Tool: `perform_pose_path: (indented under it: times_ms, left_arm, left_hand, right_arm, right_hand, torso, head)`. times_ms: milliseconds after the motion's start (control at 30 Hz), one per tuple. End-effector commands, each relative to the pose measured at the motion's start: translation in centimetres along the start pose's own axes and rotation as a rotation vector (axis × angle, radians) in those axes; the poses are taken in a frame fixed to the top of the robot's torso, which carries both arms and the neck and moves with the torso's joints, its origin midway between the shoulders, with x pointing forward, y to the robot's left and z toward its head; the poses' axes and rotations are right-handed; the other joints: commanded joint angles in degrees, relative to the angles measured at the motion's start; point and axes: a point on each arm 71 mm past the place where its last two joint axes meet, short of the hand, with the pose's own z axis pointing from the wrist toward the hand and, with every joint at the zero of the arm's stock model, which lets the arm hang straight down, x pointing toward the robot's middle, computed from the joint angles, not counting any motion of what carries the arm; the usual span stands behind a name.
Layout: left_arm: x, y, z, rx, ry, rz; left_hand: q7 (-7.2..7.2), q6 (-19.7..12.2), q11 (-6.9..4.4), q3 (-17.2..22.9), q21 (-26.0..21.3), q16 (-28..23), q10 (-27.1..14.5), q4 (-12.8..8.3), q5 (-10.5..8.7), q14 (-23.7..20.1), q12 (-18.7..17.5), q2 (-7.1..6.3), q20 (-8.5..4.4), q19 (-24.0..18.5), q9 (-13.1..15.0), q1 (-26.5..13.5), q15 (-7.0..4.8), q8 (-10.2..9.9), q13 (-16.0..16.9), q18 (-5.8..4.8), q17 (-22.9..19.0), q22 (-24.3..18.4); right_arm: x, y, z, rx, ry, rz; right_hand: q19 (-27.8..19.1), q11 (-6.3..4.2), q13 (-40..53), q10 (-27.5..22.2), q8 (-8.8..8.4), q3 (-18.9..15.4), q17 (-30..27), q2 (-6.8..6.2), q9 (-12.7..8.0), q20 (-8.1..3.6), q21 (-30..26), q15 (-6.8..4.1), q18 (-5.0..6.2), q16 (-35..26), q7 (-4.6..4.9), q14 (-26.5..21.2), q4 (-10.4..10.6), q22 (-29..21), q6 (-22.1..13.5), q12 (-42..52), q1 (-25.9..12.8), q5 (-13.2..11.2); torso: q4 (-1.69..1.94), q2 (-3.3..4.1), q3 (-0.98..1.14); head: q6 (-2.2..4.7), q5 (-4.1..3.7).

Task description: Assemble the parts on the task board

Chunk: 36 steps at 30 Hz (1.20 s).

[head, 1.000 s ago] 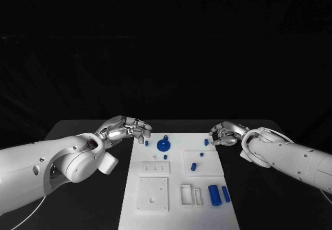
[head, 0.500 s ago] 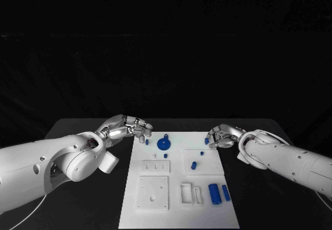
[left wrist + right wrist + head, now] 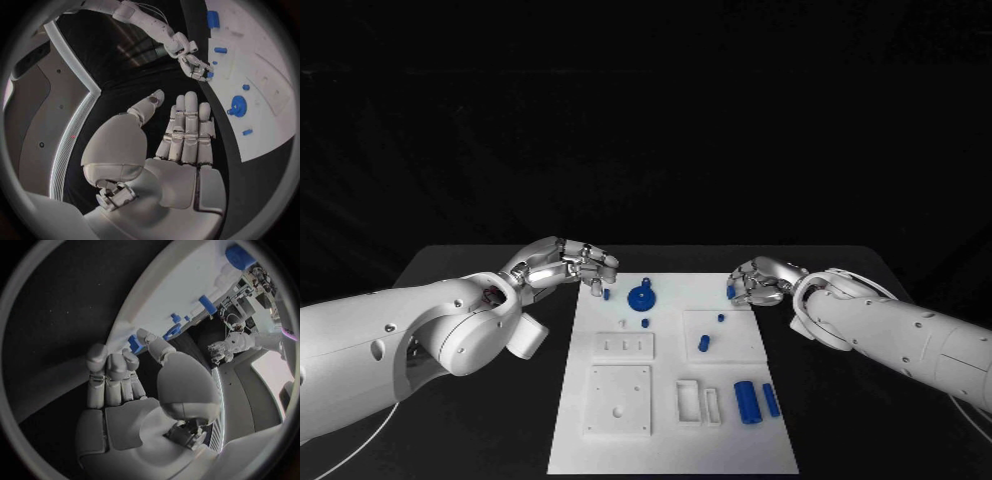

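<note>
Black counter [image 3: 473,270] carries the white task board [image 3: 668,440] mid-frame. Nearest, two blue cylinders [image 3: 757,402] lie loose at lower right; most parts look unplaced. Farther up, left robot hand [image 3: 567,265] hovers, fingers apart, empty. Right robot hand [image 3: 762,281] curls beside a small blue part [image 3: 731,291]; grip unclear.

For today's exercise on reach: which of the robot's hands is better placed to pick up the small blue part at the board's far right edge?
Probably the right hand: it sits right beside that blue part on the task board. The left hand hovers off the board's opposite side.
</note>
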Motion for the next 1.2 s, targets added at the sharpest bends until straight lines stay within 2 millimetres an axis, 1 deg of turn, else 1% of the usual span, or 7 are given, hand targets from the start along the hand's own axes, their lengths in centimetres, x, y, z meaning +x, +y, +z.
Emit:
perform_pose_path:
  times_ms: [33, 267, 500, 600, 767, 867, 1200]
  left_arm:
    - [0.21, -0.11, 0.04, 0.012, 0.021, 0.001]
    - [0.19, -0.10, 0.02, 0.011, 0.021, 0.001]
    - [0.18, -0.10, 0.02, 0.010, 0.021, 0.001]
    - [0.16, -0.08, 0.02, 0.009, 0.020, 0.001]
    - [0.17, -0.08, 0.00, 0.009, 0.021, 0.001]
    - [0.17, -0.08, 0.01, 0.009, 0.021, 0.001]
    - [0.15, -0.07, -0.02, 0.009, 0.021, 0.002]
  left_hand:
    - [0.00, -0.6, -0.18, 0.3, -0.2, -0.3, -0.4, 0.0, -0.13, 0.1, -0.4, -0.15, -0.92, -0.4, 0.1, 0.6, 0.29, -0.2, 0.1, 0.19, -0.1, -0.1]
    - [0.00, -0.6, -0.18, 0.3, -0.2, -0.3, -0.4, 0.1, -0.14, 0.1, -0.4, -0.14, -0.91, -0.4, 0.1, 0.6, 0.29, -0.2, 0.1, 0.19, -0.1, -0.1]
    - [0.00, -0.6, -0.18, 0.3, -0.2, -0.3, -0.4, 0.1, -0.14, 0.1, -0.4, -0.14, -0.91, -0.4, 0.1, 0.5, 0.29, -0.2, 0.1, 0.18, -0.1, -0.1]
    - [0.00, -0.6, -0.18, 0.3, -0.2, -0.3, -0.4, 0.1, -0.14, 0.1, -0.4, -0.14, -0.91, -0.4, 0.1, 0.5, 0.30, -0.2, 0.1, 0.18, -0.1, -0.1]
    - [0.00, -0.6, -0.17, 0.3, -0.2, -0.3, -0.4, 0.1, -0.15, 0.1, -0.4, -0.15, -0.91, -0.4, 0.1, 0.5, 0.30, -0.2, 0.1, 0.18, -0.1, -0.1]
    - [0.00, -0.6, -0.17, 0.3, -0.2, -0.3, -0.4, 0.1, -0.15, 0.1, -0.4, -0.15, -0.91, -0.4, 0.1, 0.5, 0.30, -0.2, 0.1, 0.18, -0.1, -0.1]
    - [0.00, -0.6, -0.17, 0.3, -0.2, -0.3, -0.4, 0.0, -0.15, 0.1, -0.4, -0.15, -0.91, -0.4, 0.1, 0.6, 0.30, -0.2, 0.1, 0.19, -0.1, -0.1]
  right_arm:
    - [0.12, 0.15, 0.09, -0.008, 0.009, 0.008]
    - [0.10, 0.17, 0.10, -0.008, 0.005, 0.007]
    - [0.11, 0.20, 0.14, -0.006, 0.003, 0.007]
    - [0.12, 0.20, 0.14, -0.005, 0.005, 0.007]
    - [0.18, 0.28, 0.19, -0.007, 0.009, 0.008]
    - [0.21, 0.33, 0.21, -0.009, 0.009, 0.008]
    - [0.18, 0.36, 0.24, -0.004, 0.001, 0.003]
  right_hand:
    - [-0.5, -0.13, -0.1, -0.4, 0.47, 0.0, 0.1, 0.56, 0.0, 0.10, -0.4, -0.32, 4.91, -0.3, 0.06, 0.0, 0.0, 1.0, 0.8, 0.3, 0.1, -1.0]
    - [-0.4, -0.25, -0.3, -0.4, 1.33, 1.9, 0.3, 1.52, 0.1, 0.18, -0.4, -0.44, 4.91, -0.4, -0.08, 0.1, 0.1, 0.9, 2.7, 0.4, 0.4, -5.4]
    - [-0.4, -0.39, -0.4, -0.3, 1.88, 3.9, 0.4, 1.96, 0.1, 0.27, -0.3, -0.57, 4.91, -0.5, -0.24, 0.2, 0.2, 0.9, 4.1, 0.5, 0.2, -8.1]
    - [-0.3, -0.70, -0.5, -0.2, 2.20, 4.9, 0.5, 2.07, 0.2, 0.26, -0.3, -0.85, 4.91, -0.5, -0.55, 0.2, 0.1, 1.0, 4.9, 0.5, 0.1, -9.3]
    - [-0.3, -0.95, -0.5, -0.2, 2.56, 5.6, 0.6, 2.20, 0.3, 0.25, -0.2, -1.09, 4.91, -0.6, -0.82, 0.2, 0.1, 1.0, 5.6, 0.5, -0.1, -10.1]
    - [-0.2, -1.10, -0.6, -0.2, 2.73, 5.9, 0.6, 2.29, 0.4, 0.23, -0.2, -1.24, 4.91, -0.6, -0.97, 0.3, 0.1, 1.0, 6.0, 0.5, -0.2, -10.9]
    - [-0.2, -1.32, -0.6, -0.1, 3.08, 6.3, 0.8, 2.39, 0.7, 0.21, -0.1, -1.45, 4.91, -0.6, -1.21, 0.3, 0.2, 1.0, 6.8, 0.6, -0.7, -11.9]
  torso:
    - [0.02, -0.03, 0.05]
    - [0.00, -0.05, 0.10]
    - [-0.03, -0.09, 0.12]
    - [-0.05, -0.09, 0.15]
    - [-0.10, -0.08, 0.18]
    - [-0.07, -0.08, 0.17]
    - [0.00, -0.04, 0.16]
  head:
    - [-0.11, 0.00]
    - [-0.22, 0.08]
    - [-0.28, 0.16]
    - [-0.32, 0.15]
    - [-0.28, 0.16]
    - [-0.31, 0.12]
    - [-0.39, 0.04]
